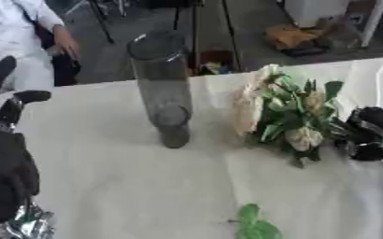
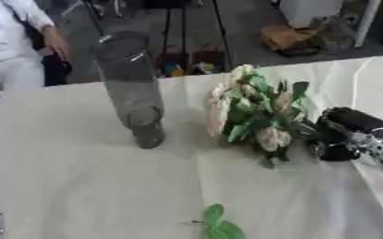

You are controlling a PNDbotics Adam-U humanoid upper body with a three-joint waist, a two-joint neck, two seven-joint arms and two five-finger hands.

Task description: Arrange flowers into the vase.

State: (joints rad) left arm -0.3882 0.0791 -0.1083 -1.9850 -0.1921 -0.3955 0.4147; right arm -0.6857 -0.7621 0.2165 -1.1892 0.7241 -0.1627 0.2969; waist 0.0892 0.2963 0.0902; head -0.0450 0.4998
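While your right hand (image 1: 373,133) sat at the right edge of the left eye view, its dark fingers looked curled in at the stem end of the bunch of cream flowers with green leaves (image 1: 286,112), though I couldn't tell for certain that they had hold of it. The bunch lay on the cloth-covered table (image 1: 129,186), blooms pointing left toward the vase, stems low toward your hand. The tall clear glass cylinder vase (image 1: 160,84) stood upright, well left of the bunch, mouth empty. Your left hand (image 1: 7,105) idled at the left edge, fingers straight and up, holding nothing. A loose green leaf sprig (image 1: 252,226) lay near the front edge.

In the right eye view, the bunch's long axis ran from low right to upper left. By my reckoning, you wanted to lift, swing the stems down, then lower them straight into the vase mouth.
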